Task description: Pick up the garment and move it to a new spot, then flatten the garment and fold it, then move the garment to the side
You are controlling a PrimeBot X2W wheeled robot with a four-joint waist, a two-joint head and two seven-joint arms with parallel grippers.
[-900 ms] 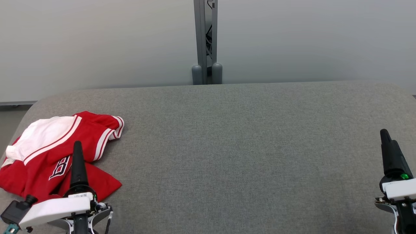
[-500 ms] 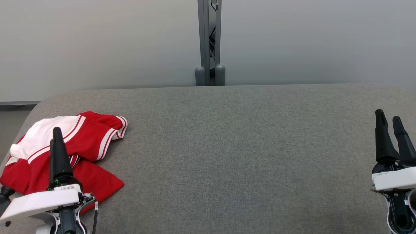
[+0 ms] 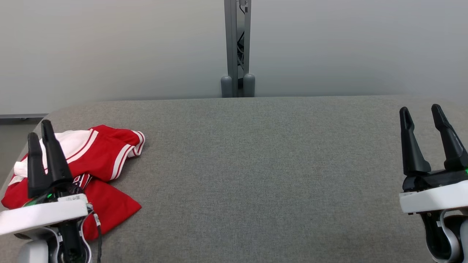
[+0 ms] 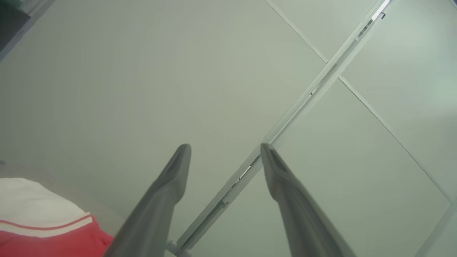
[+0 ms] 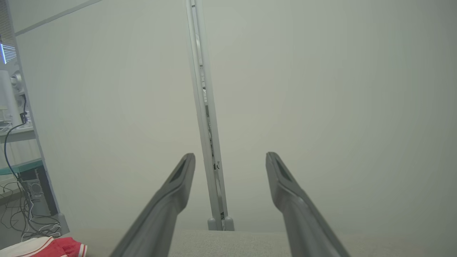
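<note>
The right gripper (image 5: 230, 156) stands wide open, its 2 grey fingers (image 5: 167, 203) spread with nothing between them. Below them runs the grey surface (image 5: 250, 242). The red and white garment (image 5: 53, 247) lies crumpled at the surface's left edge. Past the far edge a metal post (image 5: 203, 117) rises between the fingertips, dividing a pale wall (image 5: 339, 107). Beyond the left edge, loose cables (image 5: 21, 214) trail on the floor.

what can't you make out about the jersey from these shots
- Head view: the red-and-white jersey has its lettering and near-left part mostly covered by the left gripper and its white wrist.
- Left wrist view: jersey cut off by the bottom-left corner.
- Right wrist view: jersey small, cut by the bottom edge.
- Front or back up: cannot tell.
</note>
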